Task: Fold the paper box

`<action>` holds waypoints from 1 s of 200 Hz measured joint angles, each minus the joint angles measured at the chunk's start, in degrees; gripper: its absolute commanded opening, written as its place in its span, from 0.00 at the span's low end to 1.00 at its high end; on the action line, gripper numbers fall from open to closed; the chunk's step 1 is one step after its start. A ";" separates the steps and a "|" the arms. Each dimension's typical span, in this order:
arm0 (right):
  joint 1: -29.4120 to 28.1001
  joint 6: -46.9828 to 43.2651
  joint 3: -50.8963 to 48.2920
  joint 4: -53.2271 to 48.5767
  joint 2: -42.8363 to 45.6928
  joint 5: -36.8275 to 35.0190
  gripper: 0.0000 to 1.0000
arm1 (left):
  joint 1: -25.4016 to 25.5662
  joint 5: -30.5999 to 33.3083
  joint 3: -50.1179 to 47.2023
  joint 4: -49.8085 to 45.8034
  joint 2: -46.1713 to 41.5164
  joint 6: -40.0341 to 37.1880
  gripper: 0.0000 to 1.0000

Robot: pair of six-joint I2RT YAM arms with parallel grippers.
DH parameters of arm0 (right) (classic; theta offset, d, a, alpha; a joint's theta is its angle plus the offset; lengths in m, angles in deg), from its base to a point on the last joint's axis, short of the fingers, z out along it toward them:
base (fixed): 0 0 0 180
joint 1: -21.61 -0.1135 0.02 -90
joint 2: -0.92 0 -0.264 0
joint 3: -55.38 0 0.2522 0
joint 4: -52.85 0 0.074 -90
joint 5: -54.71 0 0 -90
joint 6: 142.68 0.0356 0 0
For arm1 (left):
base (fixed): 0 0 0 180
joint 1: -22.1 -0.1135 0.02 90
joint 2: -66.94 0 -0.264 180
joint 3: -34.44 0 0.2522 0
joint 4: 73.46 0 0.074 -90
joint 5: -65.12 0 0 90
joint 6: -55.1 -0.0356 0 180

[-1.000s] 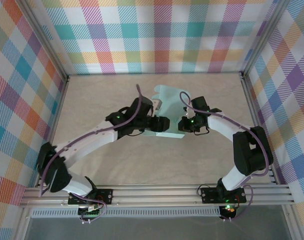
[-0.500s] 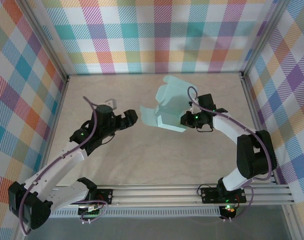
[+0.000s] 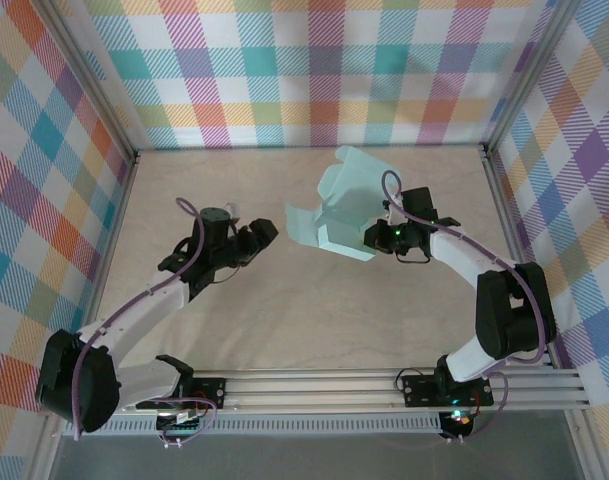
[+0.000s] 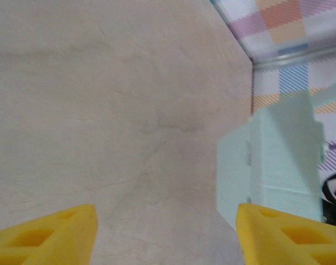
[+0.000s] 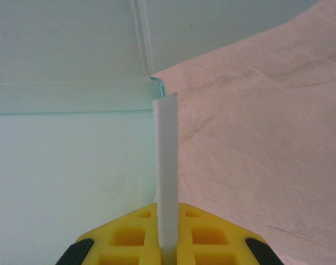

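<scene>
The paper box (image 3: 334, 210) is pale mint card, partly folded, standing up off the table at centre back with one flap raised and another spread toward the left. My right gripper (image 3: 372, 238) is shut on an upright flap (image 5: 166, 165) of it, the thin card edge pinched between the yellow fingers (image 5: 129, 234). My left gripper (image 3: 267, 232) sits a short way left of the box, open, with bare table between its yellow fingertips (image 4: 46, 234). In the left wrist view the box (image 4: 278, 165) stands ahead on the right, apart from the fingers.
The beige table (image 3: 284, 320) is walled in by plaid panels (image 3: 314, 70) at the back and both sides. An aluminium rail (image 3: 314, 385) carrying both arm bases runs along the near edge. Purple cables loop over each arm.
The left gripper let go of the box and drew back left. The right gripper lifted and tilted the box up and slightly backward.
</scene>
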 measured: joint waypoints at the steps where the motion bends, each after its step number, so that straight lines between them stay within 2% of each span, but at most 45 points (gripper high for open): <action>1: 0.00 -0.02 0.00 -0.04 0.00 -0.09 0.00 | 0.20 -0.09 0.24 0.09 0.26 0.02 0.63; 41: -0.07 -1.38 0.00 -1.33 0.00 -3.26 0.00 | 5.22 -2.82 5.38 3.10 6.10 0.44 0.48; 132: -1.16 -3.04 0.02 -3.13 0.00 -6.45 0.00 | 8.44 -4.81 9.11 4.83 13.70 0.55 0.42; 187: -4.24 -5.25 0.22 -6.27 0.22 -12.48 0.00 | 9.88 -5.62 11.96 4.33 17.51 0.79 0.32; 200: -5.25 -5.99 0.35 -7.08 0.70 -15.08 0.00 | 9.88 -5.79 12.04 4.09 18.16 0.94 0.24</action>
